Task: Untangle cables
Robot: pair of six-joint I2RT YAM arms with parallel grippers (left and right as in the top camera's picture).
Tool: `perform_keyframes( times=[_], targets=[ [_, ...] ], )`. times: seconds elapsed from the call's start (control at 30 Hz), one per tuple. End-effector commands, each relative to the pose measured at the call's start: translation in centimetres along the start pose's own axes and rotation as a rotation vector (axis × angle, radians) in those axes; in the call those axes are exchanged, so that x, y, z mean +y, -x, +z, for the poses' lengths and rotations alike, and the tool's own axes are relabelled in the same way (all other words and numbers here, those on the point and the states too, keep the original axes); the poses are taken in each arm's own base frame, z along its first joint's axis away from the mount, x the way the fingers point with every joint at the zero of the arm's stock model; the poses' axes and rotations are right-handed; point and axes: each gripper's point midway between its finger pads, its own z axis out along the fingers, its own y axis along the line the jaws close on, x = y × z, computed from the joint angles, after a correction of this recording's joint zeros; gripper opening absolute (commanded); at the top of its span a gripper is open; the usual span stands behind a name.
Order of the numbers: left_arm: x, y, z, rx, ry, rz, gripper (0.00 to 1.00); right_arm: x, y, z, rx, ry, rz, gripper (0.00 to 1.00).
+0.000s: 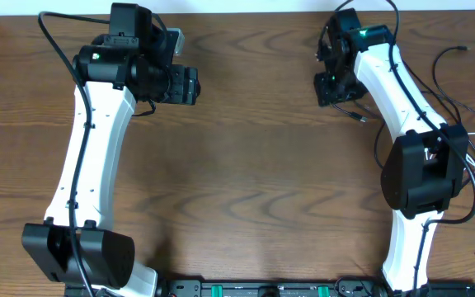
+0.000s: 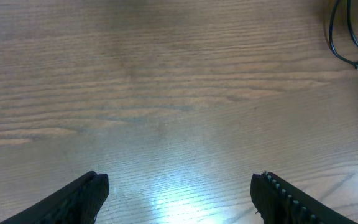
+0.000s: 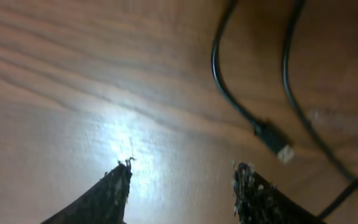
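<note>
Right wrist: right gripper (image 3: 182, 186) fingers apart, holding nothing, just left of black cables (image 3: 218, 74). Overhead: cables trail along the table's (image 1: 254, 181) right edge; broad wood lies between the arms. Left gripper (image 2: 179, 193) spread wide, holding nothing.

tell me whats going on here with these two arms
It's an untangling job on a wooden table. The right gripper is open and empty, low over the wood, with the plug end of a black cable lying just ahead of its fingers. The left gripper is open too, over bare wood, well away from that cable. Nothing is gripped at this moment.
</note>
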Motion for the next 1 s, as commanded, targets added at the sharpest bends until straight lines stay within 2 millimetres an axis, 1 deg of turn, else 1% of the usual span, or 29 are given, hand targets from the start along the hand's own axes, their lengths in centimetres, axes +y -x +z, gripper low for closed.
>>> perform_keyframes(
  times=[0.0, 0.07, 0.13, 0.23, 0.53, 0.7, 0.97],
  targets=[
    [-0.4, 0.2, -1.2, -0.027, -0.013, 0.017, 0.79, 0.9, 1.2, 0.2, -0.039, 0.04, -0.034, 0.53],
    [-0.4, 0.2, -1.2, -0.027, -0.013, 0.017, 0.79, 1.4, 1.7, 1.1, -0.044, 0.066, -0.032, 0.52],
    [-0.4, 0.2, -1.2, -0.027, -0.013, 0.017, 0.79, 1.4, 1.8, 1.9, -0.038, 0.068, -0.027, 0.52],
    [-0.4, 0.3, -1.2, -0.028, -0.013, 0.018, 0.79, 1.4, 1.9, 2.5, -0.035, 0.068, -0.028, 0.51],
    [-0.4, 0.3, -1.2, -0.03, -0.013, 0.018, 0.79, 1.6, 1.0, 6.1, 0.037, 0.075, -0.026, 0.49],
    [-0.4, 0.3, -1.2, -0.03, -0.013, 0.018, 0.79, 1.6, 0.9, 6.6, 0.046, 0.075, -0.026, 0.49],
    [-0.4, 0.3, -1.2, -0.03, -0.013, 0.018, 0.79, 1.7, 1.1, 6.9, 0.041, 0.083, -0.03, 0.51]
  ],
)
